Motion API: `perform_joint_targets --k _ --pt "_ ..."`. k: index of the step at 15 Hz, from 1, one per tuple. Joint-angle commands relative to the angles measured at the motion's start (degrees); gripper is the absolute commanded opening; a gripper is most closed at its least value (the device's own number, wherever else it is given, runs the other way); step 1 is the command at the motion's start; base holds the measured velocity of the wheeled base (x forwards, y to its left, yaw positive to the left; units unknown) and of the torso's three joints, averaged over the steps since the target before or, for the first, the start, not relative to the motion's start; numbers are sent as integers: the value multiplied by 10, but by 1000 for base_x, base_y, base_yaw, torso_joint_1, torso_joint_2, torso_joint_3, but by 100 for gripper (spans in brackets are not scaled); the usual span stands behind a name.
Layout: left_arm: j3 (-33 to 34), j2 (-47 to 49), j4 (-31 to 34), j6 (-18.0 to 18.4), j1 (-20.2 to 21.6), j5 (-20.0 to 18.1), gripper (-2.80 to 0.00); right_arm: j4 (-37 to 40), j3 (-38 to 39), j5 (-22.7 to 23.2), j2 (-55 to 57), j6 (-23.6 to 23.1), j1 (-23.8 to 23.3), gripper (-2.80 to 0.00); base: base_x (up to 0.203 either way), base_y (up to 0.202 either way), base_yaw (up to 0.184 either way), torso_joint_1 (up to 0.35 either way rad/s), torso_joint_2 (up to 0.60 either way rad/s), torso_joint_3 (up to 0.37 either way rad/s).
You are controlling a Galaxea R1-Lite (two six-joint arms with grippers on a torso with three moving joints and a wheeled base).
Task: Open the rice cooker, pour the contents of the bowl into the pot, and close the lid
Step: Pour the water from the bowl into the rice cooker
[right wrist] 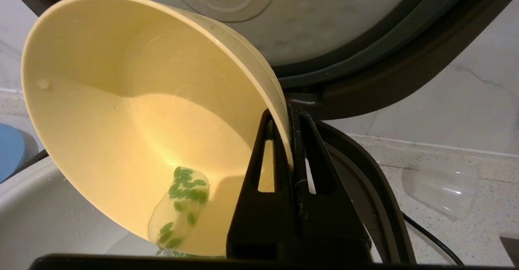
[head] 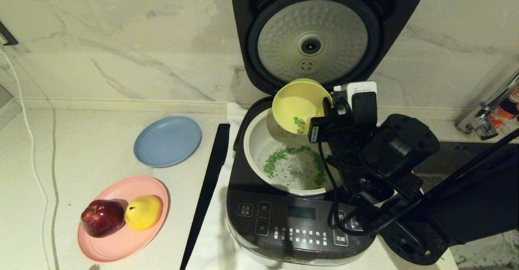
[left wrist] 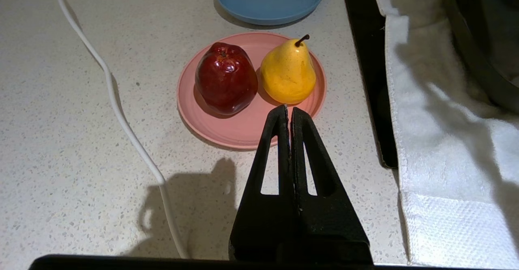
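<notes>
Bowl (head: 298, 104) tipped steeply over the open pot (head: 259, 140) of the rice cooker (head: 292, 221), mouth facing sideways to the front; right tool (right wrist: 288, 140) clamped on its rim. Few green bits (right wrist: 184, 189) cling near the low lip, most already in the pot. Left tool (left wrist: 288, 118) parked, jaws together, above the worktop (left wrist: 81, 140) near the pink plate (left wrist: 235, 134).

The right arm (head: 389, 152) covers the near right rim of the pot (head: 253, 140) and part of the rice cooker (head: 243, 205) beneath the wrist. The right gripper (right wrist: 288, 112) hides the stretch of the bowl (right wrist: 121, 112) wall pinched between its fingers. The lid (head: 324, 39) is cut off at the top edge of the head view. White labels on the front panel (head: 300, 233), below the hand, are too small to read. The left gripper (left wrist: 288, 110) hides part of the pink plate (left wrist: 211, 124) rim.
</notes>
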Motion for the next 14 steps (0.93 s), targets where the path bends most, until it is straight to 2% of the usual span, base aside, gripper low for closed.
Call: perform_joint_targets --k 1,4,14 --pt "5 0 0 0 0 0 -280 -20 5 -3 10 -6 0 -280 0 0 0 0 0 0" --pt "5 0 0 0 0 0 -280 -20 8 -2 13 -30 1 -280 0 0 0 0 0 0" --pt "5 0 0 0 0 0 -280 -20 19 -4 7 -49 16 -280 0 0 0 0 0 0"
